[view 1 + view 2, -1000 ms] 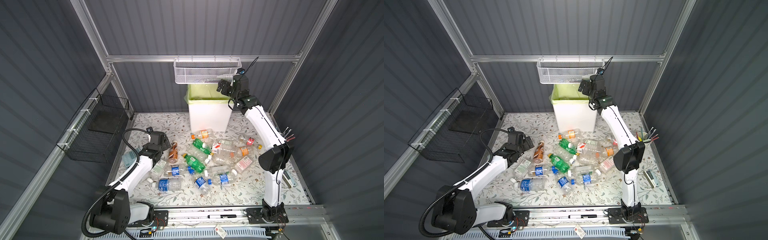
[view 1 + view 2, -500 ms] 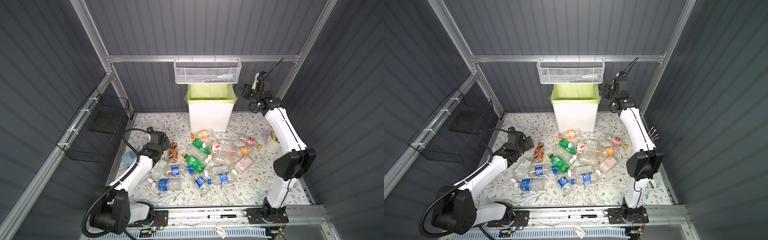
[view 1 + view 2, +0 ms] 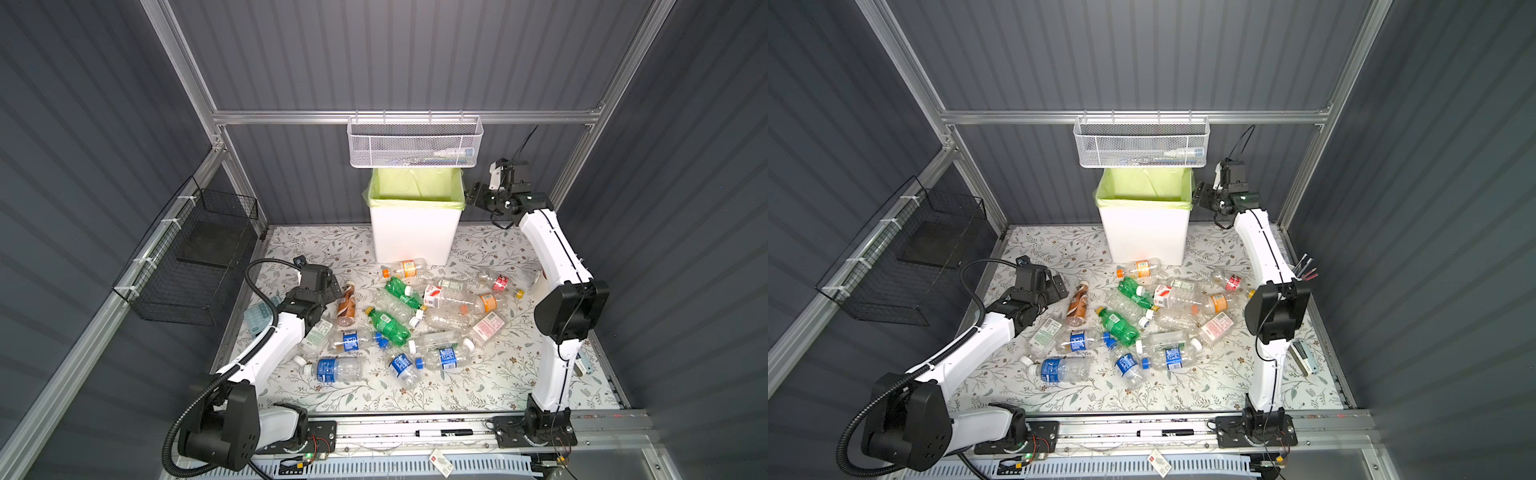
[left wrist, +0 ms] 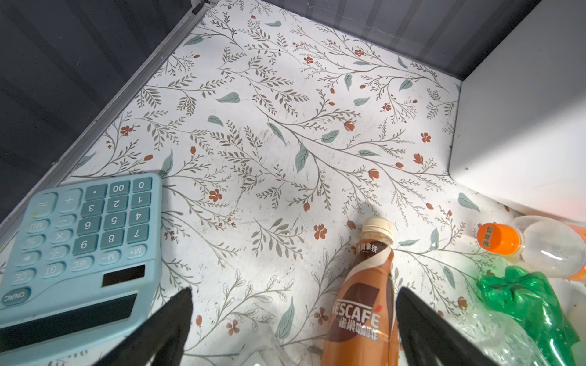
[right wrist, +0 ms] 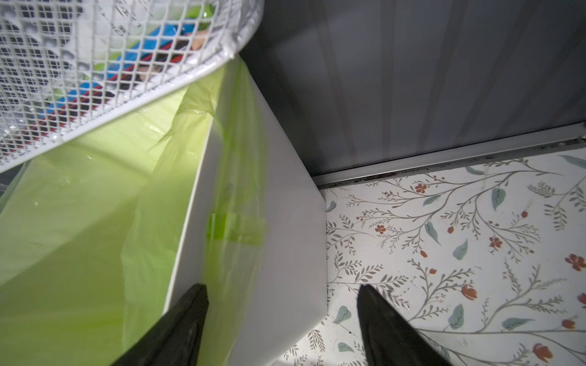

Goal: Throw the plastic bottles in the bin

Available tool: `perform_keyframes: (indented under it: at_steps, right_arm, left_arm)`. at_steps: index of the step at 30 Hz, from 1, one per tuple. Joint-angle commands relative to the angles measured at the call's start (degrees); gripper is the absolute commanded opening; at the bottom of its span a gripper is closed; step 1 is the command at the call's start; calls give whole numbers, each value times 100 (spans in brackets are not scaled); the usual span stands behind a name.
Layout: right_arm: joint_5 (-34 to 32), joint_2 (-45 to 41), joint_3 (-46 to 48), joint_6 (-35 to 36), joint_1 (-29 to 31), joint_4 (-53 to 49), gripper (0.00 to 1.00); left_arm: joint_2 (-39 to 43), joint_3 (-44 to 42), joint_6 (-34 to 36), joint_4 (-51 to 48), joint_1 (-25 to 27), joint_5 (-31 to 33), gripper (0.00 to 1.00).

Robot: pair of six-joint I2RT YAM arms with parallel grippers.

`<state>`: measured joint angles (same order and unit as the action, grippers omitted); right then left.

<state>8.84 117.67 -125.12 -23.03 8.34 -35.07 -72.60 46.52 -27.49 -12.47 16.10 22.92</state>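
Upper centre, both top views: tall white rectangular plastic bin point(image 3: 415, 237), pale yellow-green bag liner point(image 3: 415, 189), at back of floral mat point(image 3: 478, 382). White mesh basket point(image 3: 413, 145) hangs just above it, few small items inside, can't identify. Black wire basket point(image 3: 195, 257) on left wall. I read left gripper point(image 4: 293, 294) jaws spread wide, gripping nothing; brown coffee bottle point(image 4: 364, 301) lies between fingers, contact unclear. Right gripper point(image 5: 282, 288) jaws parted, nothing between, high beside bin's right rim. Plastic bottles point(image 3: 451, 297), mostly clear and crumpled, two green, lie scattered mid-frame in front of bin.
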Motion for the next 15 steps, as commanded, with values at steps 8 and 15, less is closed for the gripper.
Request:
perform_keyframes:
  at_steps: [8,15]
  right_arm:
    - [-115,-944,621,-270,10,346,77]
    - [126,-847,582,-236,69,266,76]
  left_arm:
    - [157,-141,39,-69,34,-13,100]
    - [149,-153,47,-41,34,-46,100]
